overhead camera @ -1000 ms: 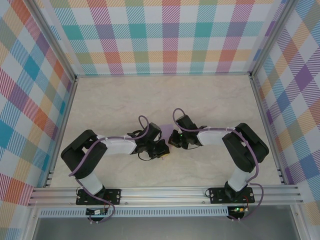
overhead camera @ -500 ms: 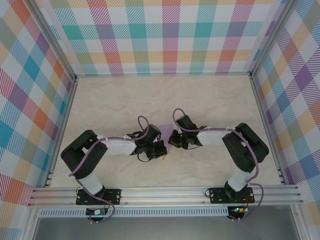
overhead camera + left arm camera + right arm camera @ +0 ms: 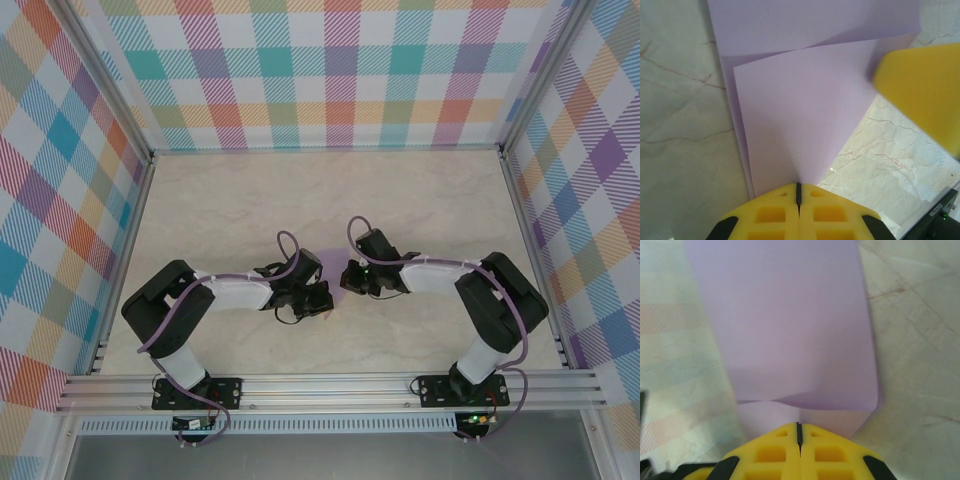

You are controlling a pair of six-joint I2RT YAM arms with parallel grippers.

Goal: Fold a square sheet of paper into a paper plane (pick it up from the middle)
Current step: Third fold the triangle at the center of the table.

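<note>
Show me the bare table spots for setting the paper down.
Free: the far table up to the back wall, and the near strip between the arm bases. Crowded: the middle, where the left fingers and right fingers pinch the sheet of paper.

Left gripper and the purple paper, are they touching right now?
Touching. In the left wrist view the left gripper is shut, and the paper narrows down into the closed seam between its yellow tips, pinched there.
</note>
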